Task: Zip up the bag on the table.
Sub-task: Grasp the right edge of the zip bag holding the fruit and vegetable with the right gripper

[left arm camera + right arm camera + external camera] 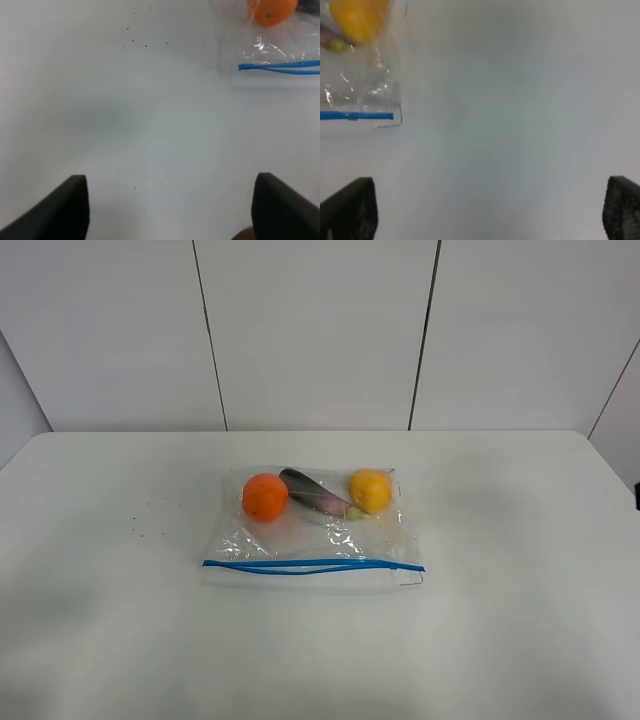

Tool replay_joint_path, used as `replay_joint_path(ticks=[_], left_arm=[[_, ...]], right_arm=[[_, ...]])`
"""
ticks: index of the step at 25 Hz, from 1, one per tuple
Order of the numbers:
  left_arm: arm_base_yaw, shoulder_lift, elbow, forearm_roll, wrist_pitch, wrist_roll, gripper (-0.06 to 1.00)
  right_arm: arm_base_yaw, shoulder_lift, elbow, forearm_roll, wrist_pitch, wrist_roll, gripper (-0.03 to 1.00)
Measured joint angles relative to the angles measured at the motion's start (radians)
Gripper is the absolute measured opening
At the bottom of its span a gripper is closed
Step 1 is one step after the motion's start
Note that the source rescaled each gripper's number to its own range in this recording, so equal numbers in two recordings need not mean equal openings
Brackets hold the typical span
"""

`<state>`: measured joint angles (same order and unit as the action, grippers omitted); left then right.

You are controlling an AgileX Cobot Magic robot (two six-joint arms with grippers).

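Observation:
The clear crinkly bag (pixel 312 540) lies flat in the middle of the white table (pixel 520 570). Its blue zipper strip (pixel 312 565) runs along the near edge; the two blue lines part slightly at the left half. Inside are an orange (pixel 265 496), a dark purple vegetable (pixel 315 493) and a yellow fruit (pixel 370 490). Neither gripper shows in the exterior high view. The left gripper (pixel 170 207) is open over bare table, away from the bag's left corner (pixel 242 66). The right gripper (pixel 490 210) is open over bare table, away from the bag's right corner (pixel 395 117).
Small dark specks (pixel 145 520) dot the table left of the bag. A white panelled wall (pixel 320 330) stands behind the table's far edge.

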<state>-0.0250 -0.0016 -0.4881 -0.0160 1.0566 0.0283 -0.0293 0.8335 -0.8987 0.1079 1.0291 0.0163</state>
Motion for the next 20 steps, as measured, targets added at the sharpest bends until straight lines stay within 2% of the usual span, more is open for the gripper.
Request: replay_joint_path(ticks=[4,8,14,20], left_arm=[[0.000,0.000,0.000,0.000,0.000,0.000,1.00],[0.000,0.000,0.000,0.000,0.000,0.000,1.00],[0.000,0.000,0.000,0.000,0.000,0.000,1.00],[0.000,0.000,0.000,0.000,0.000,0.000,1.00]], right_arm=[[0.000,0.242,-0.054,0.045,-0.027,-0.035,1.00],[0.000,0.453,-0.061,0.167,-0.091,-0.135,1.00],[0.000,0.719,-0.061,0.454,-0.224,-0.374,1.00],[0.000,0.919,-0.061,0.713,-0.263,-0.654,1.00]])
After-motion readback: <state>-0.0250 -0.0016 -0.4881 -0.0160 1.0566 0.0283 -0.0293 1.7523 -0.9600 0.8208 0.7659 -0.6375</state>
